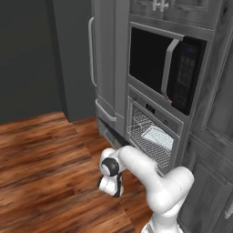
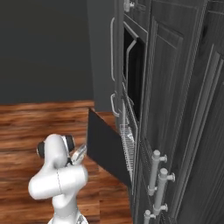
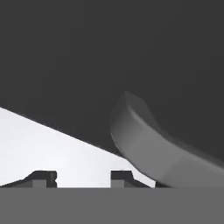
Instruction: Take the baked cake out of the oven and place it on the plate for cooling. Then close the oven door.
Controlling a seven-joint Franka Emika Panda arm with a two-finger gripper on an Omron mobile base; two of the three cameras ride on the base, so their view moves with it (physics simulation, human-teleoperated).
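Grey door handle (image 3: 148, 144) looms beside the tool (image 3: 83, 177) in hand view.

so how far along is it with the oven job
Done: the wide dark-glass oven door hangs open, baring the wire racks of the grey built-in wall oven.
In hand: the arm's two-finger gripper sits low by the door's curved silver bar handle, jaws partly apart, nothing visibly gripped.
Left: a pale flat item lies on the rack; taking the cake out, plating it and shutting the door remain.
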